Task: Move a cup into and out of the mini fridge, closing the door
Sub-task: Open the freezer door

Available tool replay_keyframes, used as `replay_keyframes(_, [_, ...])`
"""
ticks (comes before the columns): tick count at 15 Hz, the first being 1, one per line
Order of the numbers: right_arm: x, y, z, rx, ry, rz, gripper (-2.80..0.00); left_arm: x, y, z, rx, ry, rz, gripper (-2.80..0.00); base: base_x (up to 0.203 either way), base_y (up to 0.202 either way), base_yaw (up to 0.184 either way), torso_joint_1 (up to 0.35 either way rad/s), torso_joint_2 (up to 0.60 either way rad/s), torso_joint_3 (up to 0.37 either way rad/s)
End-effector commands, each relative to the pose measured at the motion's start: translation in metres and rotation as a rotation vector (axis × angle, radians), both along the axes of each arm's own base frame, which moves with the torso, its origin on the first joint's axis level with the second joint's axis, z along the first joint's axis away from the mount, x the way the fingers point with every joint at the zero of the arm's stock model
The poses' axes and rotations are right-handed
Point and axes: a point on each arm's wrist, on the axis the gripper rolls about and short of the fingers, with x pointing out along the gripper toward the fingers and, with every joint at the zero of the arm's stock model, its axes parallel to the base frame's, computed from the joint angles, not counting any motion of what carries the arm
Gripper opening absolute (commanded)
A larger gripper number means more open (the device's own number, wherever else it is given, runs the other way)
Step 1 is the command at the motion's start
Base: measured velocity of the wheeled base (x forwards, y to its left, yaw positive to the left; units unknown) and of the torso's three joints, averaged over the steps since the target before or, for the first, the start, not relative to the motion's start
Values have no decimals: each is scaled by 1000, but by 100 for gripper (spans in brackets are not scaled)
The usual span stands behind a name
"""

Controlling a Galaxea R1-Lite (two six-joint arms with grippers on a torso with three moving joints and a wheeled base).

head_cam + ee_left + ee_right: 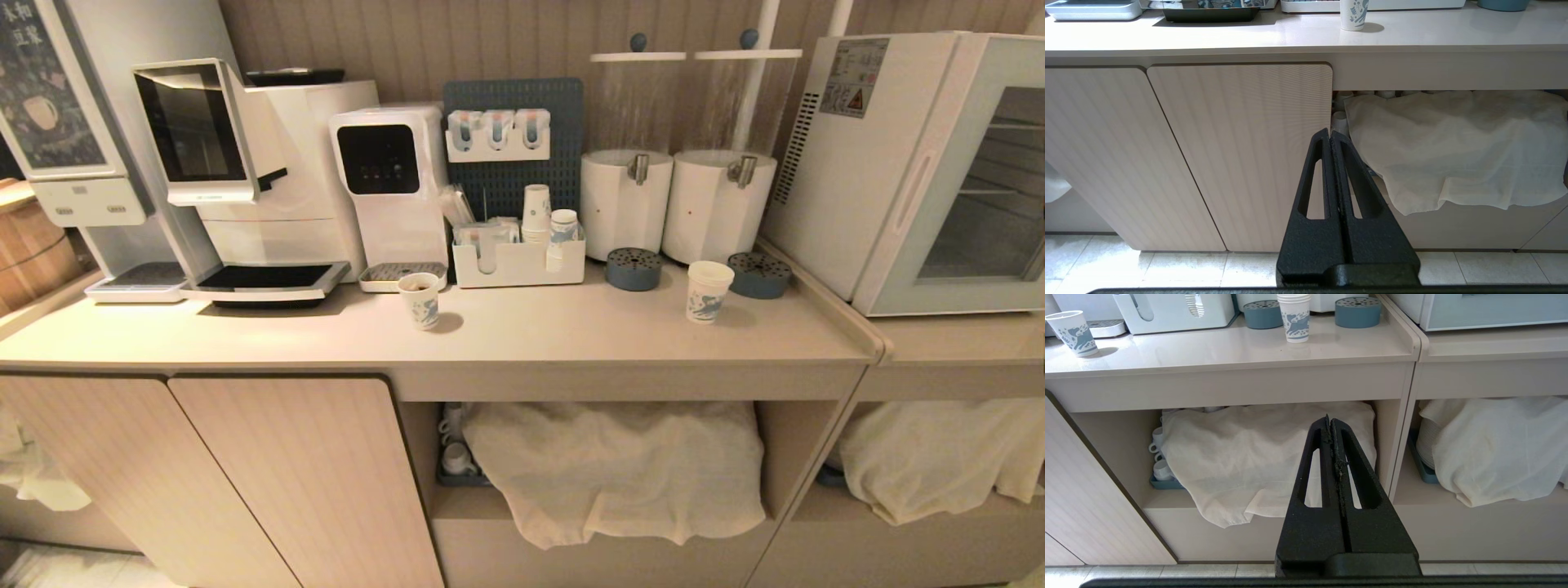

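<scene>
The cup, white paper with a blue pattern and a clean inside, stands on the counter in front of two round blue drip trays; the right wrist view shows the cup too. To its right the white mini fridge stands on an adjoining counter section, its glass door shut. Neither arm appears in the head view. My left gripper hangs shut and empty in front of the cabinet doors, below counter height. Just as low, my right gripper is shut and empty before the open shelf.
A same-patterned cup with brown contents stands mid-counter. Behind are a coffee machine, a water dispenser, an organiser with stacked paper cups and two white drink dispensers. Cloth-covered crockery fills the shelves below. A raised lip edges the counter.
</scene>
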Motion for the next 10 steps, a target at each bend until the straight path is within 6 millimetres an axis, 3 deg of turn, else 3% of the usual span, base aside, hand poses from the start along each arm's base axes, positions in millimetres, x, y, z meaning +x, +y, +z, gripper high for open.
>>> replay_keyframes(1, [0,0,0,0,0,0,-280,0,0,0,1,-3,0,-280,0,0,0,0,0,0])
replay_keyframes(10, [0,0,0,0,1,2,-280,0,0,0,1,-3,0,-280,0,0,0,0,0,0])
